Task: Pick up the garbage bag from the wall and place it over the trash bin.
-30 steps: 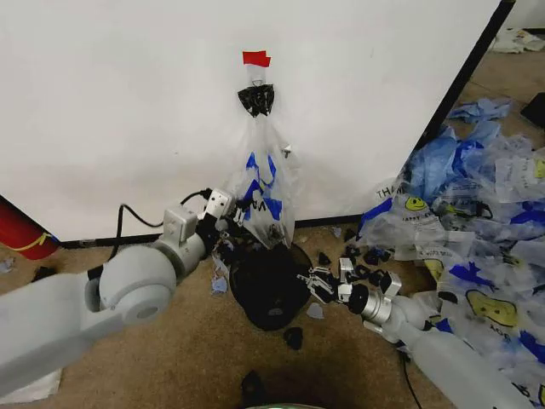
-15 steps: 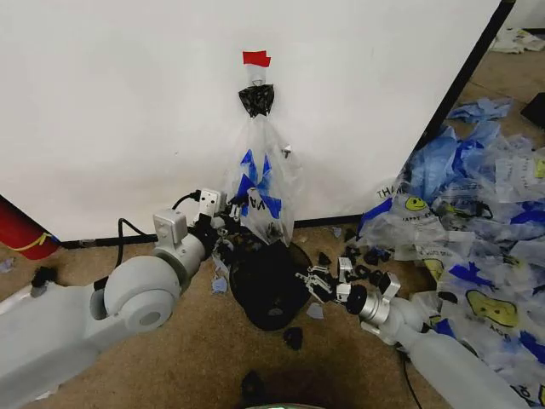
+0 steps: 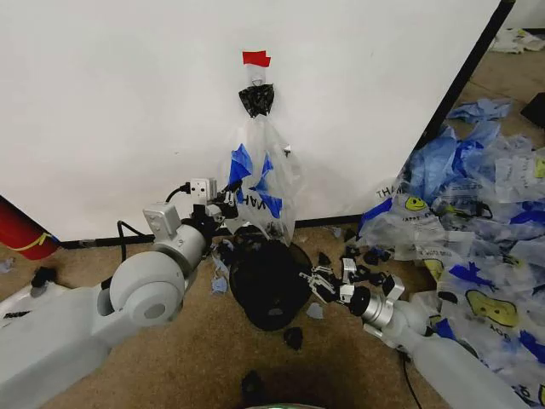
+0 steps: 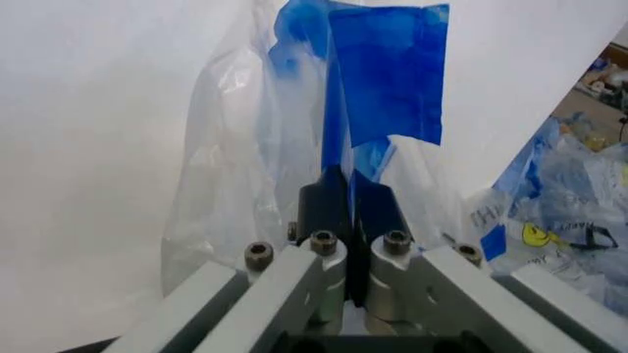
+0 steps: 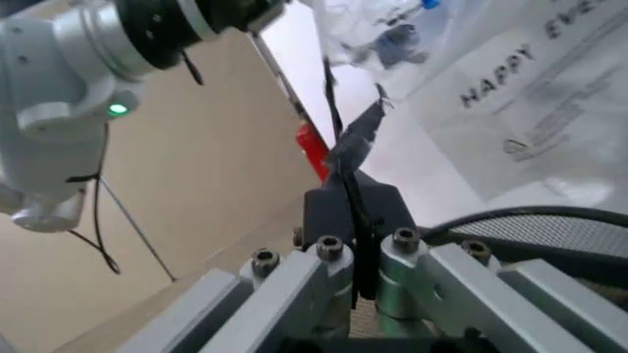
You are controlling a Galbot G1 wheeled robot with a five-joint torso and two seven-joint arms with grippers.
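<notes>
Clear thin plastic, blue handle strips: garbage bag (image 3: 261,183) hung on wall (image 3: 111,102) from black knot under red tape piece (image 3: 255,58), long axis vertical, mouth end down, bottom hem just above trash bin (image 3: 268,285).

Left gripper (image 3: 228,207) at bag's lower left edge, jaws pinched shut on blue handle strip (image 4: 383,81); in left wrist view strip runs straight up out of closed pads, film bunched behind it. Bag sits up and slightly right of that pincer.

Right gripper (image 3: 319,284) low by bin's right rim, jaws closed on scrap of black film (image 5: 355,143); mesh rim visible right beside it in right wrist view. Looks like bin-side hold, not bag-side.

Left arm clearly nearer to bag, already attached. Bin directly below hanging bag, so judged key relation: bag mouth above bin opening, same vertical line, needs pull off knot then spread downward. Risk: thin film tearing at the knot.

Pile of other bags (image 3: 477,221) on floor to right, apart from bin.
</notes>
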